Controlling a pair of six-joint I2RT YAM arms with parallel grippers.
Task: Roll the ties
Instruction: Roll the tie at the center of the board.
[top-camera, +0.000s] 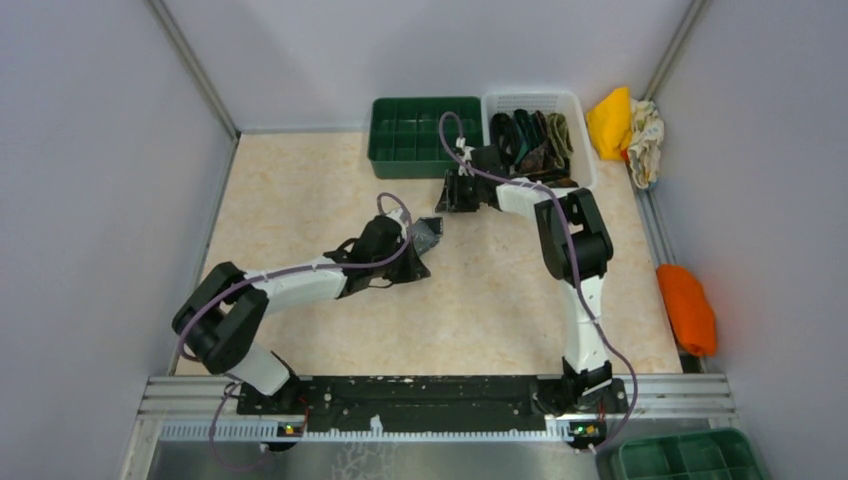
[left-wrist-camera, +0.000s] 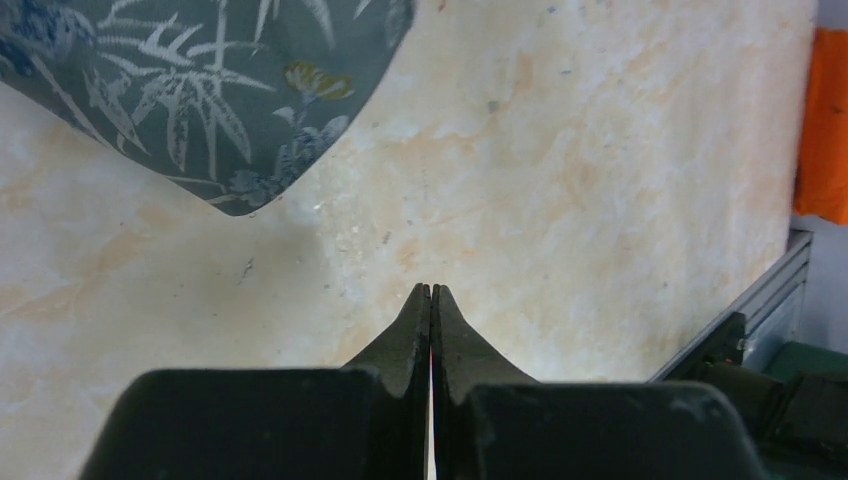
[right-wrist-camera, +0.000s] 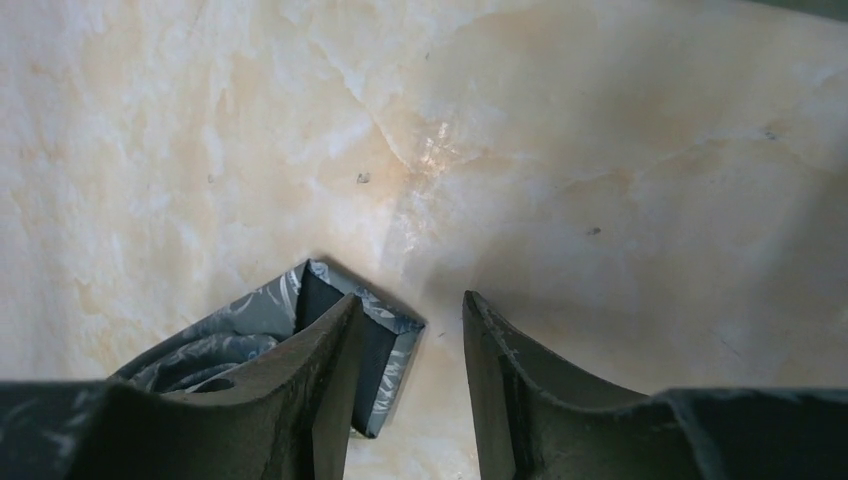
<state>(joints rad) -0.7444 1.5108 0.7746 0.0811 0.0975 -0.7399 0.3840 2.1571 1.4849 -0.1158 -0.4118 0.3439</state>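
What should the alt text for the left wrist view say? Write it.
The left gripper, shut on nothing, sits low over a beige marbled table, with one end of a grey bamboo-print tie at upper left. An orange cloth shows at the right edge.

Far edge of table (top-camera: 300, 200): divided tray (top-camera: 424, 130), basket (top-camera: 532, 97) just beside it on the right, ties (top-camera: 530, 140) packed inside the basket. Right of basket, off the table: cloth heap (top-camera: 620, 125). Nearer along that side: second cloth (top-camera: 688, 308). Mid-table: single tie (top-camera: 428, 233).
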